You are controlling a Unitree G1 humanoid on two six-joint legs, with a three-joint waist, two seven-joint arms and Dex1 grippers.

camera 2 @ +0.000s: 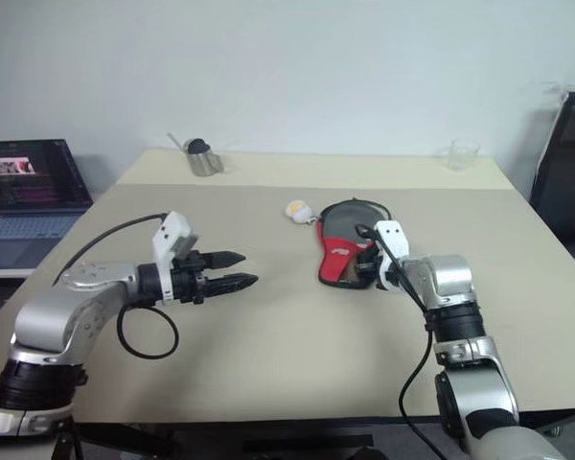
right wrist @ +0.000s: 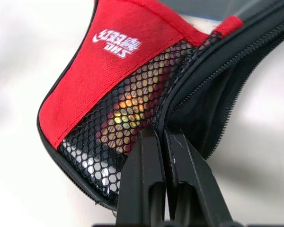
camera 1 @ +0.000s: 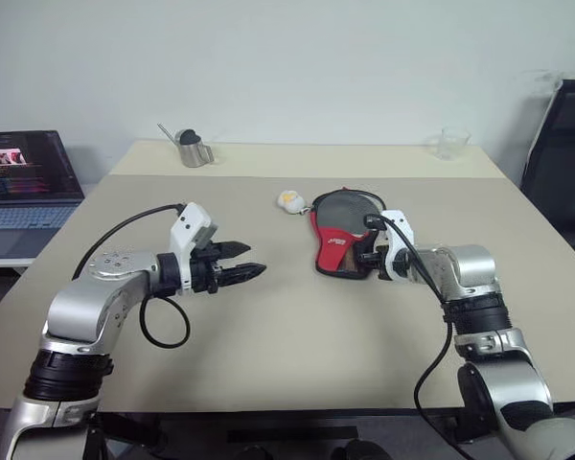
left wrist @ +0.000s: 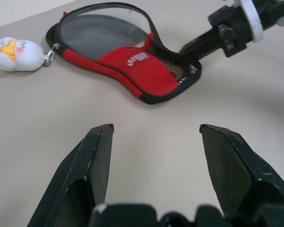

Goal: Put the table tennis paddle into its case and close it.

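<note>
closest in, the left gripper (camera 1: 240, 272) hangs over bare table (camera 1: 297, 355) with its jaws spread apart and nothing between them; the case lies well ahead of those jaws, off toward the other arm. right gripper (camera 1: 362, 255) is at the narrow handle end of the case (camera 1: 340, 235), its two black fingers (right wrist: 146, 179) pressed tight together against the zipper edge beside the mesh pocket. whether they pinch a zipper pull or just the fabric lip i cannot tell; the contact spot is covered by the fingers themselves.

as for progress, i judge the loading step done or nearly so: a dark grey round face shows inside the open mouth of the case, which reads as the table tennis paddle (left wrist: 102, 40) lying within, and warm wood-like colour glints behind the mesh (right wrist: 128, 111) just ahead of the clenched jaws, probably the handle. what is left is the closing: the zipper edge arches open around the head end, so the whole run of zipper seems yet to be drawn.

hard to make out: where the zipper slider sits and how deep the paddle is seated. a small white plush charm (left wrist: 16, 53) is clipped by a ring at the far end of the case, well away from both sets of jaws.
</note>
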